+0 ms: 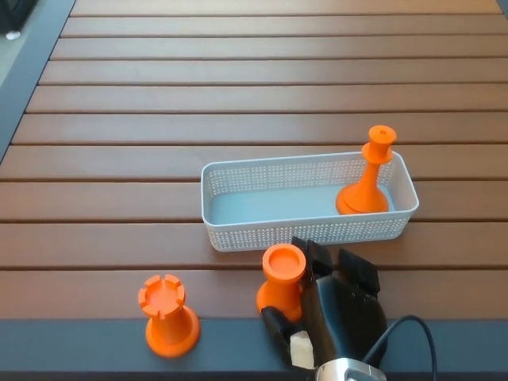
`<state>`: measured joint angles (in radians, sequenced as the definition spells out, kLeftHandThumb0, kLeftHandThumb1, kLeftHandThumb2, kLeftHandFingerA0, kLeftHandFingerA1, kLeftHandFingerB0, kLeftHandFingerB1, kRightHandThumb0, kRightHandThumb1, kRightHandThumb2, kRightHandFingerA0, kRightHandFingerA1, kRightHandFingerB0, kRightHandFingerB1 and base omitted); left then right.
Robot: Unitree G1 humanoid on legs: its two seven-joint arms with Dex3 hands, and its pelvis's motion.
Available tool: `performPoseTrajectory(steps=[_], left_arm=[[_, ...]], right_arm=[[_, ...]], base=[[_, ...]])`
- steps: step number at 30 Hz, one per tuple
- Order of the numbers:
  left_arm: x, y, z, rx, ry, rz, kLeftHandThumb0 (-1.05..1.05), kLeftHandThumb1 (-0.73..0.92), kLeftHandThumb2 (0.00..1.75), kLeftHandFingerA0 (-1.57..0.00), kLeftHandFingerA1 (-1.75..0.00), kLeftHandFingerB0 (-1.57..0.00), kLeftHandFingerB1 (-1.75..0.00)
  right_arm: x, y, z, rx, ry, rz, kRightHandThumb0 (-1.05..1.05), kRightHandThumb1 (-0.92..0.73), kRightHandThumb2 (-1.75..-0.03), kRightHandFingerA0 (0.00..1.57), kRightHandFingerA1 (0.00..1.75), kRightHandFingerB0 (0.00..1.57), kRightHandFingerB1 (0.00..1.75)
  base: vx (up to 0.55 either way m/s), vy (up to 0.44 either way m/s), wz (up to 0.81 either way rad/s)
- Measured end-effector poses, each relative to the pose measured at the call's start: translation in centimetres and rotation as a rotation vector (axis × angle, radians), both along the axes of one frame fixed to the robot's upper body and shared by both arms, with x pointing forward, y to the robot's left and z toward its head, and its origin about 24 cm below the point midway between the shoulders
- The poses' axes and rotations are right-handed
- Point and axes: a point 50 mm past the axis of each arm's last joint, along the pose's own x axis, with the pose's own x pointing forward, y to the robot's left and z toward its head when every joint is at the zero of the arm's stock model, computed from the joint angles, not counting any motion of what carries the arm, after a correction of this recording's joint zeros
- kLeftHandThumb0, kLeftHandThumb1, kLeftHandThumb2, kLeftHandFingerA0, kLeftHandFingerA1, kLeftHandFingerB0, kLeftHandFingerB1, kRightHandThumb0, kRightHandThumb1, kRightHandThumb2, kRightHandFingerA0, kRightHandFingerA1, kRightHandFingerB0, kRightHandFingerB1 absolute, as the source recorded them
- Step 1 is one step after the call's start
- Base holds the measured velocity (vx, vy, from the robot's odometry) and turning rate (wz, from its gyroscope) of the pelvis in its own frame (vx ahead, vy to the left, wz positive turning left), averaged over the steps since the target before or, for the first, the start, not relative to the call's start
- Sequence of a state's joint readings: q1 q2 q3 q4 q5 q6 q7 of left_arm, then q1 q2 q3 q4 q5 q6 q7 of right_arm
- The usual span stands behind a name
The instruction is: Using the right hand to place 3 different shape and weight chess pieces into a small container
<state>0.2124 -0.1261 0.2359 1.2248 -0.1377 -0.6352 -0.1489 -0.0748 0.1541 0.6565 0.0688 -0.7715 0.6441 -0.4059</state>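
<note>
The right robot hand [337,305] enters from the bottom edge of the head view, a black hand with its two thick fingers [333,262] pointing up toward the basket and its thumb [278,324] reaching out to its left. Its fingers are spread apart and grip nothing, though the thumb and the nearest finger sit right against the orange round-topped chess piece [282,279]; whether they actually touch it cannot be told. That piece stands upright just to the left of the robot hand, at the front of the brown slatted counter [238,95], where the wood meets a dark grey front strip. Directly ahead of the robot hand, just beyond its fingertips, lies a small white perforated basket [238,230], long side facing the hand. Inside the basket, ahead and slightly to the right of the robot hand, an orange pawn-like chess piece [367,182] with a slim neck and a knobbed top stands upright against the right end wall; the rest of the basket floor is bare. Well to the left of the robot hand, apart from the other pieces, an orange rook [167,313] with a notched crown stands upright, its base overlapping the dark front strip. A black cable [397,333] loops from the wrist at the hand's right. The left robot hand does not show.
</note>
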Motion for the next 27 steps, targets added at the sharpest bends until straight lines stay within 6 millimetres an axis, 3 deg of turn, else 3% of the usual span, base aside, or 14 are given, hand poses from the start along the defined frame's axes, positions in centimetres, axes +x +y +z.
performPoseTrajectory(steps=[2,3,6,7,9,10,11,12,13,17,18,19,20,27], left_arm=[[0.01,0.00,0.00,0.000,0.000,-0.002,-0.06,0.48,1.24,-1.44,-1.32,-1.46,-1.31],[0.01,-0.01,0.00,0.000,0.000,-0.002,-0.06,0.47,1.23,-1.45,-1.33,-1.47,-1.32],[0.01,-0.03,-0.01,-0.001,0.000,-0.002,-0.06,0.47,1.23,-1.45,-1.33,-1.47,-1.32],[0.01,-0.04,-0.01,-0.001,0.000,-0.002,-0.06,0.48,1.24,-1.44,-1.32,-1.46,-1.32],[0.01,-0.05,-0.01,-0.001,0.000,-0.003,-0.06,0.48,1.24,-1.45,-1.33,-1.46,-1.32],[0.02,-0.05,-0.01,-0.001,0.001,-0.004,-0.06,0.48,1.24,-1.45,-1.33,-1.46,-1.32],[0.02,-0.05,-0.01,-0.001,0.001,-0.004,-0.18,0.12,1.64,-1.53,-1.26,-1.48,-1.22],[0.02,-0.05,-0.01,-0.001,0.001,-0.005,-0.18,0.12,1.64,-1.53,-1.26,-1.48,-1.22],[0.03,-0.05,-0.01,0.000,0.000,-0.005,-0.05,0.50,1.25,-1.43,-1.32,-1.44,-1.31],[0.06,-0.16,-0.02,-0.003,-0.001,-0.005,-0.06,0.48,1.24,-1.45,-1.33,-1.45,-1.32],[0.06,-0.19,-0.02,-0.004,0.000,-0.004,-0.17,0.15,1.64,-1.49,-1.29,-1.45,-1.26],[0.06,-0.23,-0.02,-0.005,-0.001,-0.004,-0.17,0.15,1.64,-1.49,-1.29,-1.45,-1.26],[0.06,-0.24,-0.02,-0.006,-0.001,-0.004,-0.06,0.51,1.25,-1.43,-1.32,-1.43,-1.30],[0.08,-0.36,-0.03,-0.009,-0.002,-0.001,-0.05,0.51,1.25,-1.44,-1.32,-1.44,-1.31]], right_arm=[[0.04,0.05,0.03,0.003,-0.004,0.001,-0.75,-0.73,-0.62,0.11,0.76,0.13,0.47],[0.04,0.09,-0.03,0.008,-0.001,0.002,-0.74,-0.56,-0.93,0.22,0.73,0.12,0.53],[0.02,0.14,-0.07,0.018,-0.002,0.001,-0.74,-0.56,-0.93,0.22,0.73,0.12,0.53],[0.02,0.16,-0.07,0.021,-0.003,0.000,-0.65,-0.55,-0.92,0.62,0.91,0.18,0.53],[0.02,0.19,-0.07,0.027,-0.011,-0.002,-0.63,-0.55,-0.90,0.85,1.07,0.20,0.54],[0.01,0.21,-0.11,0.031,-0.017,-0.002,-0.63,-0.55,-0.90,0.85,1.07,0.20,0.54],[0.01,0.21,-0.11,0.031,-0.017,-0.002,-0.58,-0.71,-0.61,0.89,1.19,0.23,0.44],[0.00,0.27,-0.19,0.037,-0.027,-0.002,-0.58,-0.71,-0.61,0.89,1.19,0.23,0.44],[-0.01,0.28,-0.21,0.039,-0.031,-0.002,-0.61,-0.59,-0.91,0.94,1.22,0.19,0.52],[0.00,0.31,-0.35,0.048,-0.057,-0.006,-0.53,-0.71,-0.65,0.82,1.40,0.23,0.44],[0.04,0.30,-0.37,0.049,-0.065,-0.008,-0.52,-0.76,-0.63,0.84,1.36,0.24,0.43],[0.08,0.27,-0.41,0.049,-0.074,-0.011,-0.52,-0.76,-0.63,0.84,1.36,0.24,0.43],[0.10,0.26,-0.43,0.049,-0.077,-0.012,-0.53,-0.75,-0.62,0.92,1.35,0.29,0.45],[0.36,0.09,-0.79,0.051,-0.114,-0.025,-0.52,-0.76,-0.63,0.93,1.14,0.32,0.45]], base=[[0.00,0.000,0.00],[0.00,0.000,0.00],[0.00,0.000,0.00],[0.00,0.000,0.00],[0.00,0.000,0.00],[0.00,0.000,0.00],[0.00,0.000,0.00],[0.00,0.000,0.00],[0.00,0.000,0.00],[0.00,0.000,0.00],[0.00,0.000,0.00],[0.00,0.000,0.00],[0.00,0.000,0.00],[0.00,0.000,0.00]])
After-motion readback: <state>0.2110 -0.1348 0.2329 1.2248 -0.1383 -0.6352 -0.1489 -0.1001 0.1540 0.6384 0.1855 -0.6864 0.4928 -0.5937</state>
